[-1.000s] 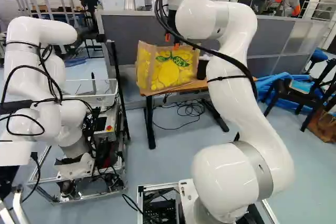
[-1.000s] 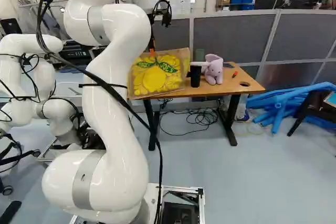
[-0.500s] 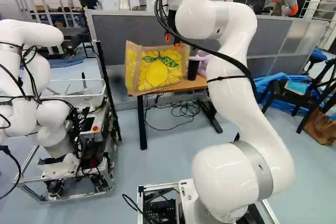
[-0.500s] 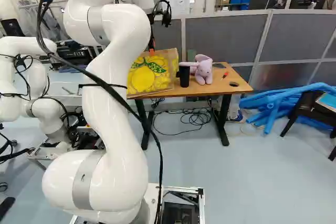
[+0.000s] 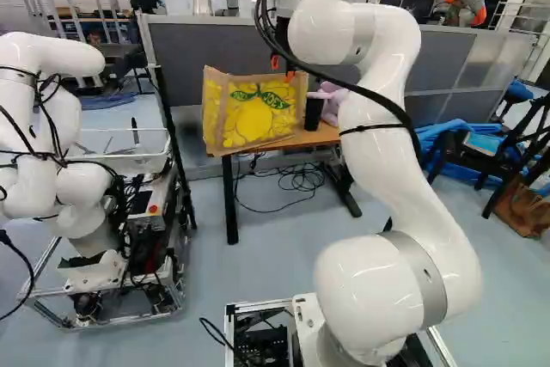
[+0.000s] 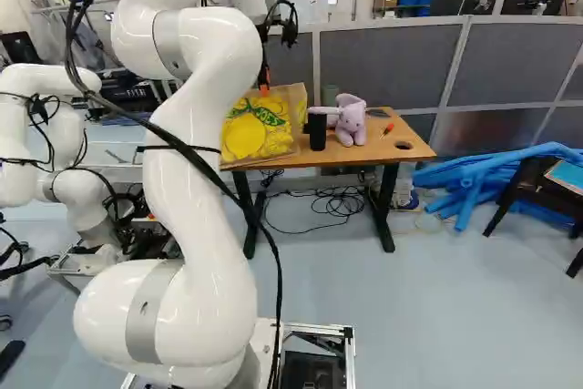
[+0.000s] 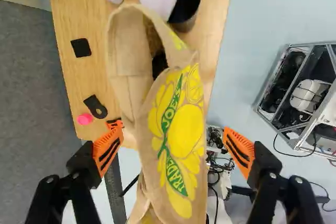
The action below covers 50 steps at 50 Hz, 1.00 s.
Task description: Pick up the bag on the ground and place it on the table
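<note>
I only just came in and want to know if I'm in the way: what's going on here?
A white robot arm has its gripper open around the top of a yellow-printed bag, one finger on either side. The bag stands at one end of the wooden table, near a black cup. It looks set down, not gripped.

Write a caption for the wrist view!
A fruit-print bag at the edge of the table, the open gripper astride it.
</note>
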### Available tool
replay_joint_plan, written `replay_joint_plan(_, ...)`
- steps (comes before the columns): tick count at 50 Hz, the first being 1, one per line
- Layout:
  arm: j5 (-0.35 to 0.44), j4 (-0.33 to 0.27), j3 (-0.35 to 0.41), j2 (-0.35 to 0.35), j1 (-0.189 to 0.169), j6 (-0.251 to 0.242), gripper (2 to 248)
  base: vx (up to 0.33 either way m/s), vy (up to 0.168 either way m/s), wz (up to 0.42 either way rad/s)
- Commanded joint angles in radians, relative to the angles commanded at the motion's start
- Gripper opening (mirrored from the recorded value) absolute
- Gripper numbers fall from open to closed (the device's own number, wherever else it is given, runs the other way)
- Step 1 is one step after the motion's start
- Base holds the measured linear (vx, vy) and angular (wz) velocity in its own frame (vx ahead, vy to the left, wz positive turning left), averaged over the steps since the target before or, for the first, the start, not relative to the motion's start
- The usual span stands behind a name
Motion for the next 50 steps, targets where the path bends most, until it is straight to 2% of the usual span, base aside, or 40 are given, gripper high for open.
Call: replay_joint_plan(50, 0.000, 0.000, 0.000, 0.000, 0.000, 0.000, 247, -0.115, -0.003, -0.006)
